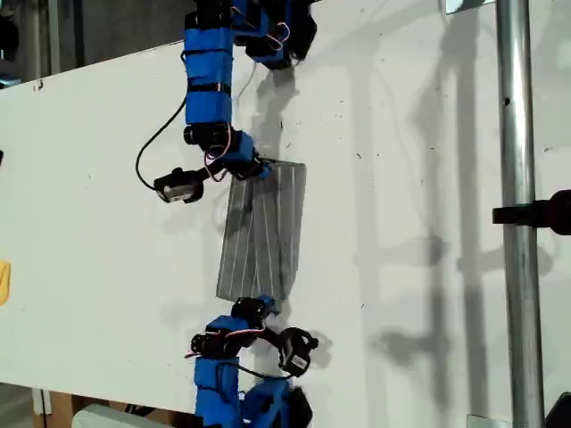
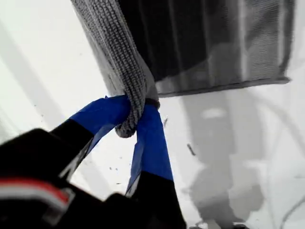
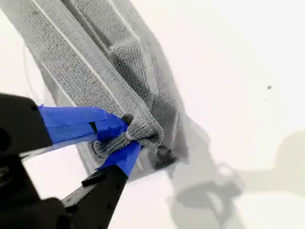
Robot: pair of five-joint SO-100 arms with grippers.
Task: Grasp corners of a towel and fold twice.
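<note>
- First gripper is pinched tight on a corner of the towel. The blue-taped jaws squeeze a rolled-up grey tip, and the rest of the cloth stretches away from it, held up off the white table.
- Second gripper is likewise clenched on a bunched corner. A couple of layers of striped towel are stacked in the bite, with the long edges running away from the jaws.
- From the exterior view, the towel is a narrow grey strip mid-table, strung between an upper arm and a lower arm. Can't tell from the wrist views which arm is which.
- Its long edges look fairly straight, and the end by the upper arm is wider than the lower end.
- Plenty of bare table on the exterior view's left and right of the strip.
- Further out, there's a metal pole toward the exterior view's right and a small yellow object at its left edge, both well apart from the cloth.
</note>
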